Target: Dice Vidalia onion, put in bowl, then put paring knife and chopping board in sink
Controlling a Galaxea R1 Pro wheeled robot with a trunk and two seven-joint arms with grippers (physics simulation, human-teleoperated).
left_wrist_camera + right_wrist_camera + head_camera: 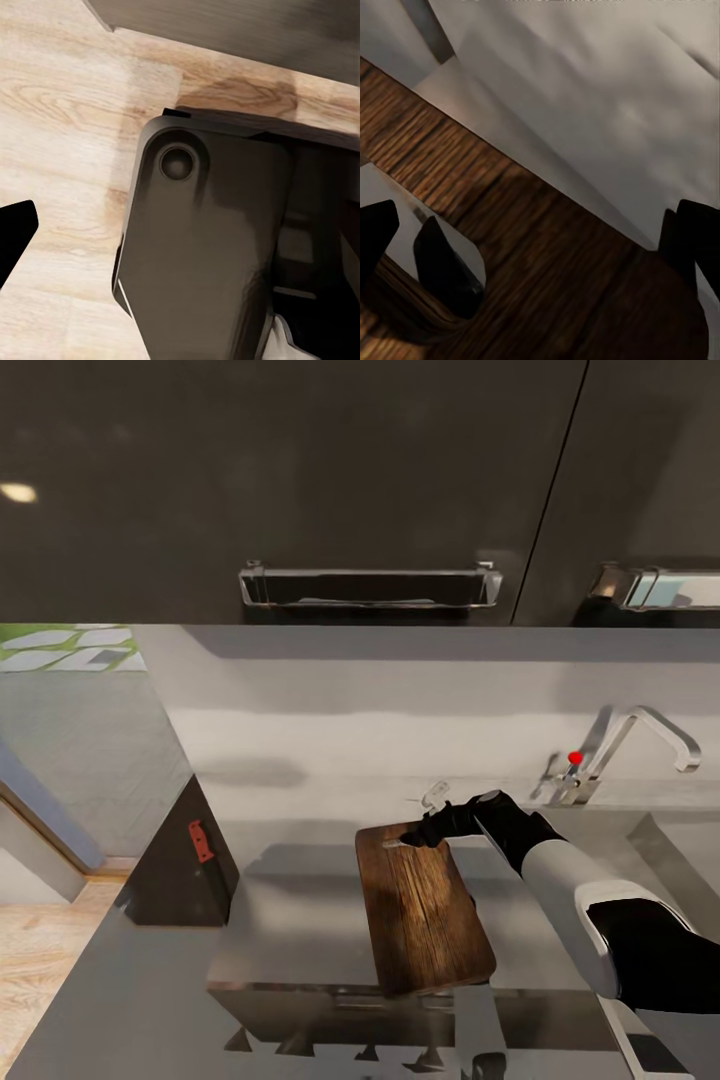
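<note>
While gripping: right gripper (415, 838) spread wide over the brown wooden chopping board (425, 905)'s slot-handle end.
Risk: board slipping off the grey countertop (290, 920) edge.

Overhead hang glossy dark wall cabinets (300, 470), each door carrying a long chrome bar handle (370, 586); a second handle (655, 588) sits on the neighbouring door. Behind runs a plain pale grey backsplash (400, 710). Off to the side lies light wood-plank flooring (40, 950), also seen underfoot (60, 112).
</note>
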